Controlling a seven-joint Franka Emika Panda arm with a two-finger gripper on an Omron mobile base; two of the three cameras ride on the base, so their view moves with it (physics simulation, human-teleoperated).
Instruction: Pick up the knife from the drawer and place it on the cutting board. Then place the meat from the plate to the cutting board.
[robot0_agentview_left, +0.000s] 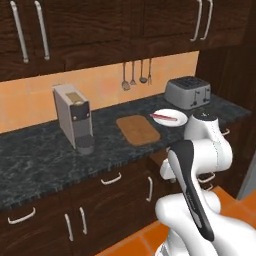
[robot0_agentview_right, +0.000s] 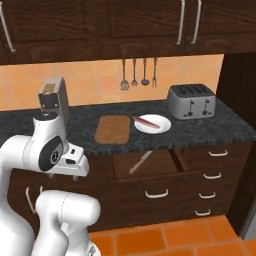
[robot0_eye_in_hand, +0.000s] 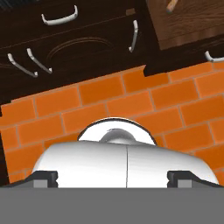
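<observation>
Two task items were seen waiting: knife (robot0_agentview_right: 141, 162) lay diagonally inside opened drawer (robot0_agentview_right: 150, 165), so reachable from above; meat (robot0_agentview_right: 146, 121) rested on plate (robot0_agentview_right: 152, 123), just beside cutting board (robot0_agentview_right: 113, 129), board kept bare for both. Gripper (robot0_eye_in_hand: 112, 177) was pointed down at floor tiles (robot0_eye_in_hand: 109, 105), fingers spread wide, nothing held. Approach to drawer judged not yet begun.

Knife (robot0_agentview_right: 140, 162) lay in open drawer (robot0_agentview_right: 150, 172) under counter (robot0_agentview_right: 210, 127). On counter: cutting board (robot0_agentview_right: 113, 129) left of plate (robot0_agentview_right: 152, 123), meat (robot0_agentview_right: 146, 121) on plate, toaster (robot0_agentview_right: 191, 100) farther right, coffee machine (robot0_agentview_left: 74, 117) far left.
</observation>
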